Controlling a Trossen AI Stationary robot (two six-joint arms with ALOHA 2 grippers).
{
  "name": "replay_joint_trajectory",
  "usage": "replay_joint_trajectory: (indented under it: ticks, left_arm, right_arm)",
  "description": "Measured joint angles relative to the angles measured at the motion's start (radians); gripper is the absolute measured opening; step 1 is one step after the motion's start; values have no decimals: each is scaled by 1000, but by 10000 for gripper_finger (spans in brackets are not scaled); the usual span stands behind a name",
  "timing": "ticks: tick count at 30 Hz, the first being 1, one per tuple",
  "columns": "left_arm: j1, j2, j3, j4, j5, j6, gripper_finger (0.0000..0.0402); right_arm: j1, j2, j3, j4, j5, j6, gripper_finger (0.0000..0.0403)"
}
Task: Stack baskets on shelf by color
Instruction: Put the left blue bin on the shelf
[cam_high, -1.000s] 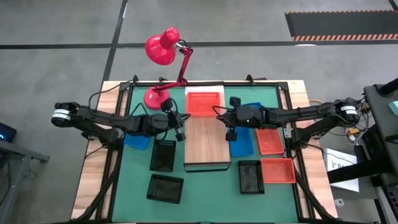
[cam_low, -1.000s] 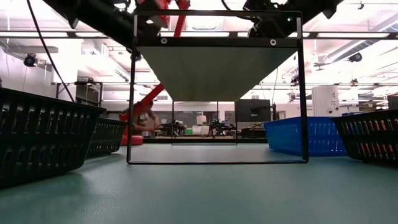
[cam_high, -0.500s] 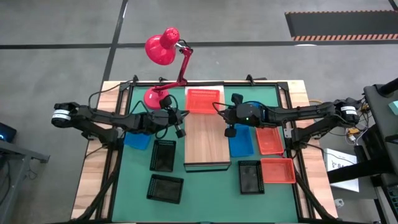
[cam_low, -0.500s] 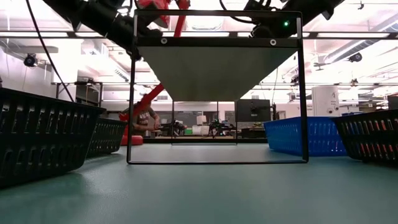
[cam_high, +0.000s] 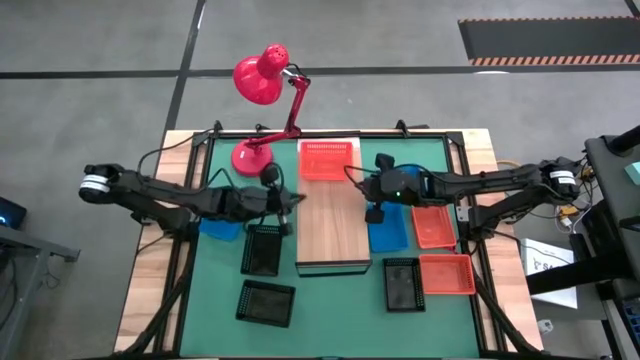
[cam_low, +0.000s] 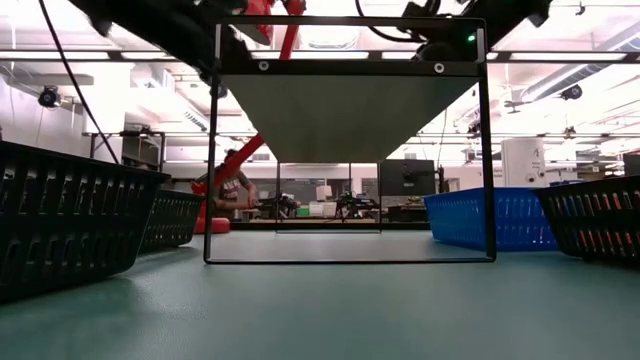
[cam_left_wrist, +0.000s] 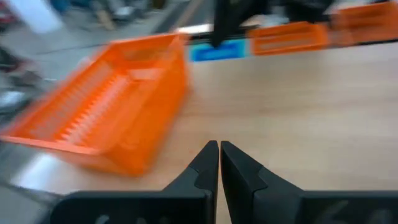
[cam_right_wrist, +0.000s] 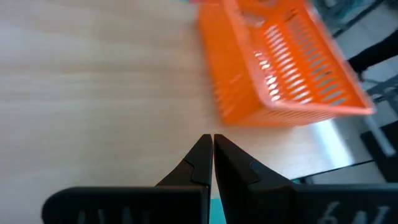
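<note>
While only one red-orange basket (cam_high: 329, 161) sits on the shelf (cam_high: 333, 228), at its far end with its long side across the plank, most of the sorting looks undone. Going from the left side of the table: a blue basket (cam_high: 220, 227) lies partly under the left arm, near the table's left edge. Next to it stands a black basket (cam_high: 262, 249), and another black basket (cam_high: 266, 302) lies nearer the front, turned at an angle.

The left gripper (cam_high: 285, 214) hangs at the shelf's left edge, about midway along the plank, its fingers pressed together and holding nothing; its wrist camera looks across bare wood toward the red-orange basket. The nearest black basket lies just in front of it, toward the table's front, long axis running front to back, parallel to the shelf. By my reading that is the handiest pick for this arm.

Across the plank, the right gripper (cam_high: 375, 212) hovers at the shelf's right edge, also pinched tight on nothing. A second blue basket (cam_high: 389, 227) lies directly beside it, partly under the arm, long axis again parallel to the shelf. Further right lie two more red-orange baskets (cam_high: 434, 226), one behind the other, and a third black basket (cam_high: 403, 283) sits at the front. The right arm is clearly the nearer one for all of these.
</note>
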Motion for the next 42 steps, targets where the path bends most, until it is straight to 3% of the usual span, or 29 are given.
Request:
replay_joint_trajectory:
  ticks: [10,16,20,23,33,42]
  left_arm:
    - [-216,-156,9,-441,16,-520,1]
    - [-225,-217,9,-792,35,-966,1]
    - [-225,-221,31,-1170,79,-1289,1]
    - [-224,-214,33,-1295,108,-1442,1]
    - [-224,-179,18,-1281,133,-1454,1]
    - [-224,-179,11,-1175,134,-1257,1]
  right_arm:
    - [115,-13,0,-36,-3,16,9]
    - [149,-14,0,-36,0,22,9]
    - [162,-14,0,-36,-2,13,9]
    - [162,-14,0,-32,-2,16,9]
    - [162,-13,0,-29,-2,23,9]
    - [161,-13,-5,-29,-3,41,9]
